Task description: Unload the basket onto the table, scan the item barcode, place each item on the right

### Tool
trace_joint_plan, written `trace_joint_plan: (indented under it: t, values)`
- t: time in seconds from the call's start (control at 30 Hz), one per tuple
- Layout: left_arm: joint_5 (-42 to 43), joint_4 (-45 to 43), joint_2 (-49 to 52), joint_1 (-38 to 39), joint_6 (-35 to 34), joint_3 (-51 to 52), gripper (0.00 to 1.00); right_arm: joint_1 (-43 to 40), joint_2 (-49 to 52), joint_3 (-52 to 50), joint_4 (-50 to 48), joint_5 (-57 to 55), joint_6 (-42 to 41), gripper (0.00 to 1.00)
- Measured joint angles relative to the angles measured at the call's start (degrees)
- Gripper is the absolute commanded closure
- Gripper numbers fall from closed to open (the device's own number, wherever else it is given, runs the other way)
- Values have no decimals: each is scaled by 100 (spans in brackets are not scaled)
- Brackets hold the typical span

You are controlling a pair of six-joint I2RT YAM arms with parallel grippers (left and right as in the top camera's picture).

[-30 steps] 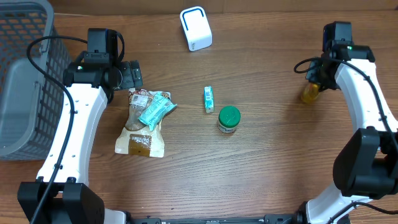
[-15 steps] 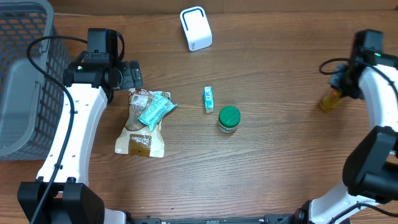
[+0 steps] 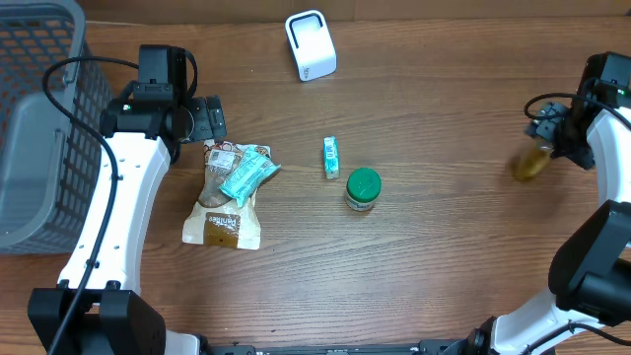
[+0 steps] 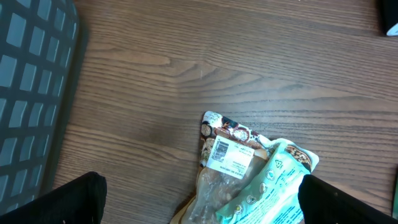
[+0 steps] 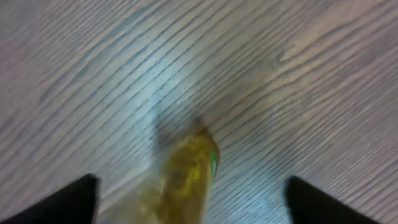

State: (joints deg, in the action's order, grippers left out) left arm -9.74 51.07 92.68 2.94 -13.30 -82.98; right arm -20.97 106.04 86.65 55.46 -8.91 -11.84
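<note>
Bottle (image 3: 529,163) looks set aside between the wide-spread right gripper (image 5: 189,186), so the bag (image 4: 227,155) under the wide-open left gripper (image 4: 199,190) probably gets grabbed and scanned next.

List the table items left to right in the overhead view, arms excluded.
basket → brown bag → scanner → jar → bottle. The small teal box is left out because it overlaps the scanner's span.

Item: small amber-yellow bottle (image 3: 529,163), blurred, green mark on its side, at the counter's (image 3: 444,247) far right. Scanner (image 3: 311,44): white, boxy, rounded corners, back centre.
</note>
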Motion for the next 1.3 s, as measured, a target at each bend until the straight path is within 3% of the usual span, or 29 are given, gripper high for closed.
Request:
trace_joint_plan:
  t: [0.5, 0.67, 0.87, 1.3]
  values:
    - [0, -2, 0, 0, 0, 0, 1, 7, -61, 339, 275, -55, -111, 0]
    - [0, 0, 0, 0, 0, 0, 0, 234, -658, 603, 481, -9, -295, 0]
    - [0, 0, 0, 0, 0, 0, 0, 1329, -1432, 787, 675, 393, -404, 0]
    - [0, 0, 0, 0, 0, 0, 1, 4446, -1414, 789, 520, 756, -446, 0]
